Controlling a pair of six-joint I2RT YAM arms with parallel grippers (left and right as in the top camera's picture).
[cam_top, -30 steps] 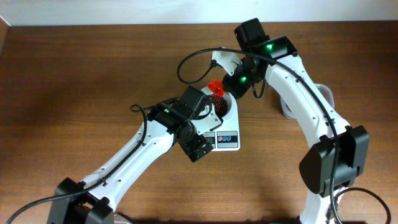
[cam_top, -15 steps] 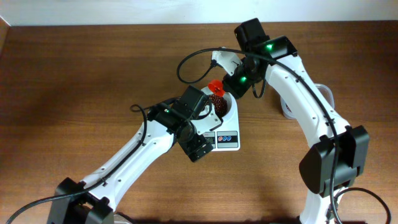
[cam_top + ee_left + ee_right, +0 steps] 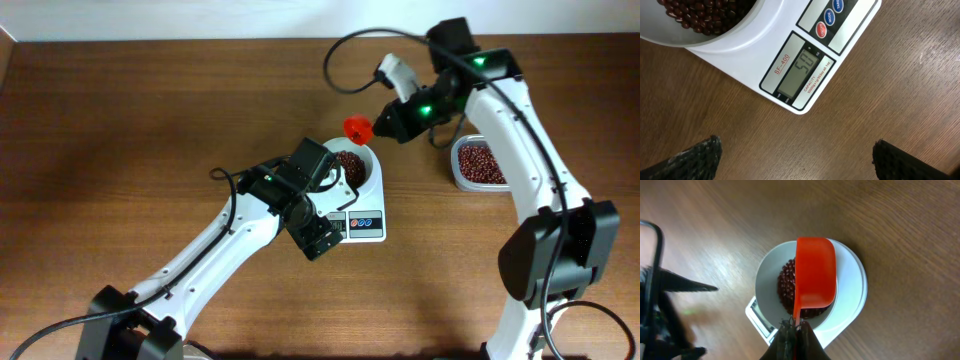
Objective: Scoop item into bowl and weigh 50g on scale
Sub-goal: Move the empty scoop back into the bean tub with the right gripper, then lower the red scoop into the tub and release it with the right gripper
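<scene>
Wooden tabletop (image 3: 150, 120): right gripper (image 3: 794, 327), clamped on the red scoop (image 3: 815, 272), is still over the bowl (image 3: 767, 280). Scale (image 3: 760, 60) reads 50, so the weighing looks done. Left gripper (image 3: 797, 155) gapes wide.

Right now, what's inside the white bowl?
A heap of reddish-brown beans. The red scoop covers part of it in the right wrist view; the bowl floor is hidden.
</scene>
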